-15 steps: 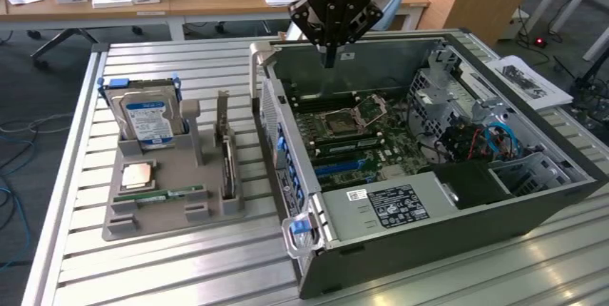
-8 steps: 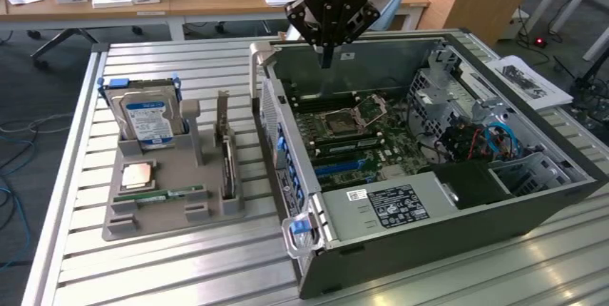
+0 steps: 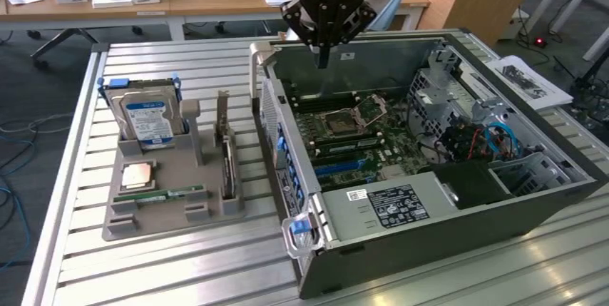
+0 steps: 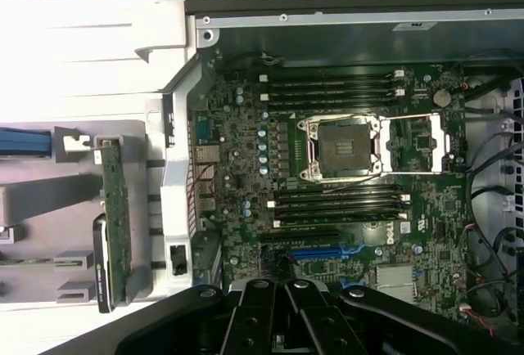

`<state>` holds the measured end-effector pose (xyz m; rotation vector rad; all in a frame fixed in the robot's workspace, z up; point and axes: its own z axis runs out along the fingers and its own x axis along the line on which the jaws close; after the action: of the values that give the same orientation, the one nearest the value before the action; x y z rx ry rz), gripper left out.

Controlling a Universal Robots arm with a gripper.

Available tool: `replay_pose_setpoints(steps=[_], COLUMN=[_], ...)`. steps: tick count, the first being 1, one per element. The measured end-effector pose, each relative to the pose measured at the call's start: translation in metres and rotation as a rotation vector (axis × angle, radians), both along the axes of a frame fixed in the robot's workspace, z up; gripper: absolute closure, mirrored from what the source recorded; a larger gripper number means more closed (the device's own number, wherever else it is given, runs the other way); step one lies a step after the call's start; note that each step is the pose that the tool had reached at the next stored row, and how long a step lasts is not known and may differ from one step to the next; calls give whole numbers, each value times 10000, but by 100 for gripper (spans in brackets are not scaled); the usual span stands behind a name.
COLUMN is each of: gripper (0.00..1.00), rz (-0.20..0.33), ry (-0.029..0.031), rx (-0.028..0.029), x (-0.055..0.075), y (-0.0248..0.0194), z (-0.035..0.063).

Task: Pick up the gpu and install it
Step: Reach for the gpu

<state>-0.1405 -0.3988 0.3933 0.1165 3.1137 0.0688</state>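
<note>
The gpu (image 3: 227,155), a thin, flat, dark card with a green board edge, stands on edge in a slot of the grey moulded holder (image 3: 162,222) on the ribbed aluminium counter (image 3: 142,277). The black jaws, pressed together and empty, hang above the far end of the open steel computer case (image 3: 514,199), over its green motherboard (image 3: 357,135). The gpu is well apart from them, toward the exterior view's left, with the case's side wall between. A silver hard drive (image 3: 147,117) and a narrow memory stick (image 3: 157,195) share the holder.
</note>
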Motion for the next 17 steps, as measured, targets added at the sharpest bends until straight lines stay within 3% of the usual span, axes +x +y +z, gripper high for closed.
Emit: replay_pose_setpoints(steps=[17], gripper=[89], rz=[0], ry=[-1], rx=[1], x=[-165], y=[0], z=[0])
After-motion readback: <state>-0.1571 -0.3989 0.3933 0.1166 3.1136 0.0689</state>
